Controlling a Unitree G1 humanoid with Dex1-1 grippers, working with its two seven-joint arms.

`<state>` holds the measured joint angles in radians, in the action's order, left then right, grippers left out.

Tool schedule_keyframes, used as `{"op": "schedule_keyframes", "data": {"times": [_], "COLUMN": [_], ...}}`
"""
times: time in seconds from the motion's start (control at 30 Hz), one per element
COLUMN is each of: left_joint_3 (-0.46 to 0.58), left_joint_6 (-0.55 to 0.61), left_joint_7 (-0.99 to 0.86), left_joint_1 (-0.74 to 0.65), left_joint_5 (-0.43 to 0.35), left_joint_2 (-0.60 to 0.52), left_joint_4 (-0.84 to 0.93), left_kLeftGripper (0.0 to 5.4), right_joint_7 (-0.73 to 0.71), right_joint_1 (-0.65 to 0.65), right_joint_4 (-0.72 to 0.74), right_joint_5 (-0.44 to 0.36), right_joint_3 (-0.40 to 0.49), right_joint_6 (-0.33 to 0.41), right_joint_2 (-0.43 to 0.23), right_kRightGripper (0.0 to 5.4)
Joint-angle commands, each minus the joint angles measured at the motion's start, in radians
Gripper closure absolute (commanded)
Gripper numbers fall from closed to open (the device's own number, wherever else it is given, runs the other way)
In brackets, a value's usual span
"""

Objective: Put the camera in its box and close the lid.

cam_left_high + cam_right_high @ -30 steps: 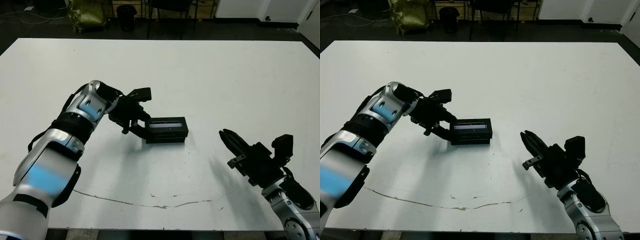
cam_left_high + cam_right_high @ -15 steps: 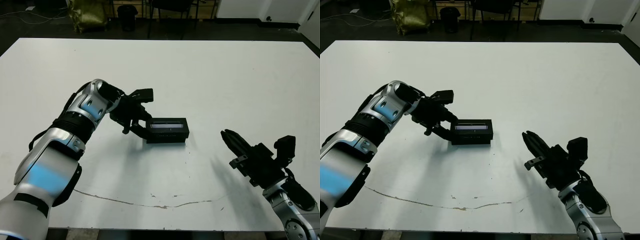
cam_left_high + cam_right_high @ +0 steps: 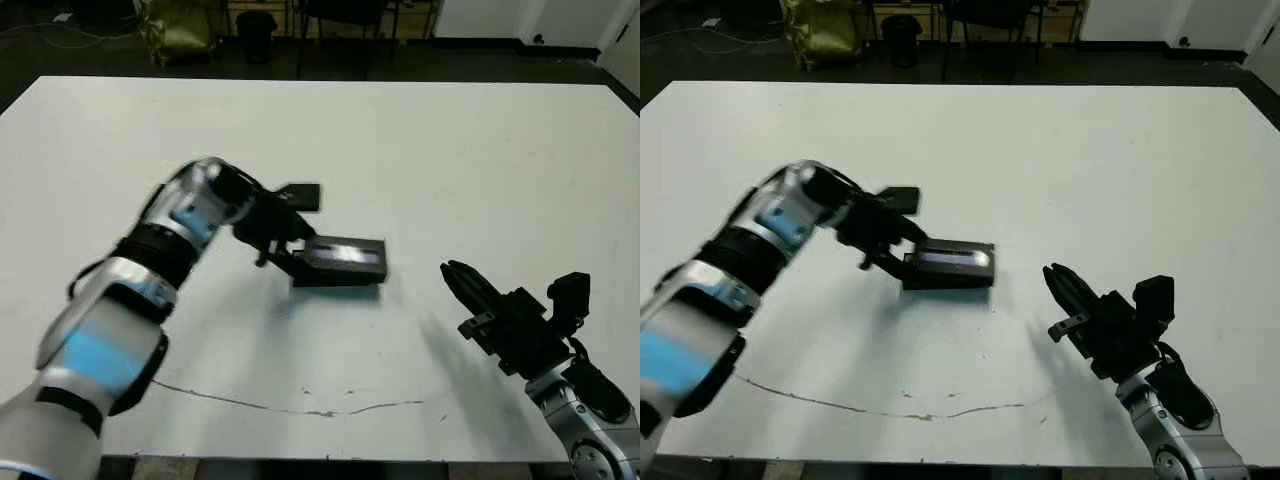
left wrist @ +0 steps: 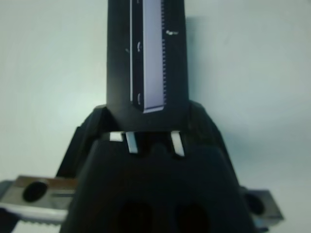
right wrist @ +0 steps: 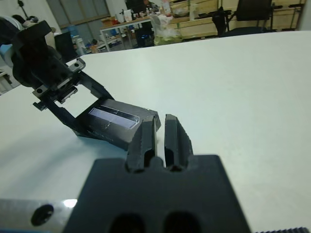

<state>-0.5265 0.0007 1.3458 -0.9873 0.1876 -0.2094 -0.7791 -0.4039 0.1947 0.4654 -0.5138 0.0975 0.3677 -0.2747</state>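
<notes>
The box (image 3: 340,270) lies at mid-table with the lid (image 3: 345,254) on top of it, pale stripe up. My left gripper (image 3: 290,255) is shut on the lid's left end, one finger on each long side. In the left wrist view the lid (image 4: 148,53) runs straight out from between the fingers (image 4: 206,124). The camera is hidden. My right gripper (image 3: 447,268) hovers low to the right of the box, apart from it, fingers shut with nothing between them. The right wrist view shows those fingers (image 5: 146,133) pointing toward the box (image 5: 116,121).
A thin dark line (image 3: 300,400) crosses the white table near its front edge. Beyond the far edge stand a yellow-green bag (image 3: 180,25), a dark bin (image 3: 252,30) and chair legs. Bare table surface lies behind the box and to its right.
My left arm has swung right and turned, carrying the lid a little to the right; arm and lid are motion-blurred. The right gripper has stayed almost still.
</notes>
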Motion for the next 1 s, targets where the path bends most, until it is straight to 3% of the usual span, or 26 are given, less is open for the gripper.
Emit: {"op": "schedule_keyframes", "data": {"times": [0.03, 0.37, 0.7, 0.83, 1.0], "left_joint_3": [-0.037, -0.036, 0.033, 0.028, 0.021], "left_joint_6": [0.012, 0.008, 0.237, 0.297, 0.407], "left_joint_7": [-0.013, -0.006, 0.024, 0.053, 0.088], "left_joint_1": [0.059, 0.061, 0.061, 0.062, 0.067], "left_joint_5": [0.040, 0.038, -0.025, -0.019, -0.027], "left_joint_2": [0.008, 0.000, -0.037, -0.094, -0.141], "left_joint_4": [-0.014, -0.022, 0.018, 0.123, 0.244], "left_kLeftGripper": [3.13, 3.13, 3.13, 3.13, 3.14], "right_joint_7": [0.007, 0.022, 0.023, 0.032, 0.028], "right_joint_1": [0.007, 0.010, 0.012, 0.012, 0.009], "right_joint_4": [-0.010, 0.006, 0.005, 0.018, 0.013], "right_joint_5": [0.003, 0.019, 0.020, 0.002, 0.019], "right_joint_3": [0.003, -0.003, -0.005, -0.002, -0.011], "right_joint_6": [0.016, 0.029, 0.033, 0.063, 0.045], "right_joint_2": [-0.006, -0.012, 0.000, 0.000, -0.001], "right_kRightGripper": [5.40, 5.40, 5.40, 5.40, 5.40]}}
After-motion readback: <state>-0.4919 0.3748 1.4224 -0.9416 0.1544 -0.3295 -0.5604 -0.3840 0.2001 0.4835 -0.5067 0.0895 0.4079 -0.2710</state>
